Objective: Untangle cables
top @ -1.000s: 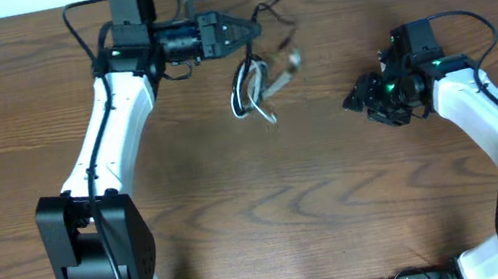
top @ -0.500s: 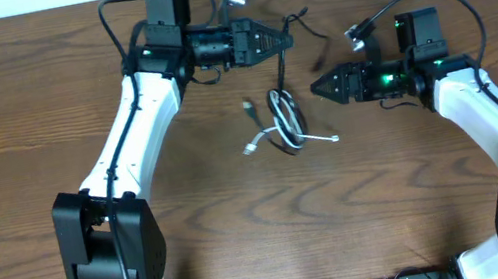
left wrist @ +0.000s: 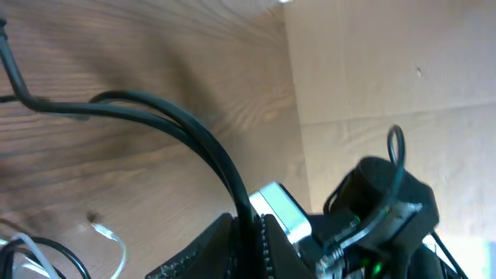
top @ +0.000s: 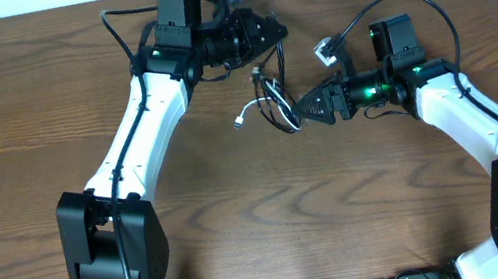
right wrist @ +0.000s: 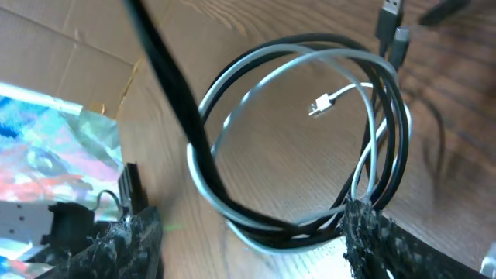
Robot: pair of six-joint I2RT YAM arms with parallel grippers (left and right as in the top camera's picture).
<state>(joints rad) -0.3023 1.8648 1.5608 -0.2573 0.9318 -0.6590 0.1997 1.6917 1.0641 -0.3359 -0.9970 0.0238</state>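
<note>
Right fingers have reached the cables.

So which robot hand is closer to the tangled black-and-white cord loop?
Right. The right gripper sits open at the cord loop; the left gripper pinches a black strand farther away.

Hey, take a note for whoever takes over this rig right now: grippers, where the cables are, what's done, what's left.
Grippers: the left gripper is shut on the black cable. The right gripper is open, fingers either side of the coil's lower part.
Cables: the black cable and the white cable are looped together in one coil between the grippers.
Done: nothing separated.
Left: pull the two apart, lay each out alone.
</note>
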